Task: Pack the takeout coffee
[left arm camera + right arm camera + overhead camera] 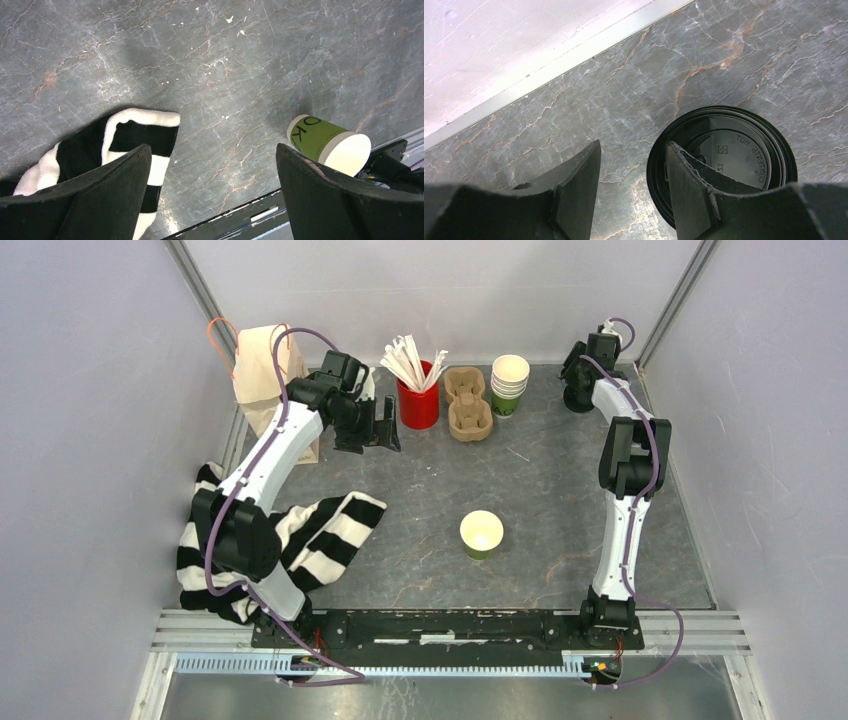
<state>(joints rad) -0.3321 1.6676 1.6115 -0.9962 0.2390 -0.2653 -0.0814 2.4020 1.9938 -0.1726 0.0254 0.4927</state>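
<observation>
No lidded takeout coffee shows in any view. A single green paper cup point(481, 534) stands lidless in the middle of the table, and it also appears at the right of the left wrist view point(325, 142). A black plastic lid point(744, 150) lies flat on the table near the back wall. My right gripper point(633, 145) hangs over it, open. One finger point(694, 185) is over the lid's inside and the other stands outside the rim, apart from it. In the top view that gripper point(578, 392) hides part of the lid. My left gripper point(372, 443) point(212, 147) hangs wide open and empty above bare table.
A brown paper bag point(262, 370) stands at the back left. A red holder of wooden sticks point(418, 400), a cardboard cup carrier point(468, 405) and a stack of cups point(508, 380) line the back. A black-and-white striped cloth point(320, 530) point(125, 135) lies by the left arm.
</observation>
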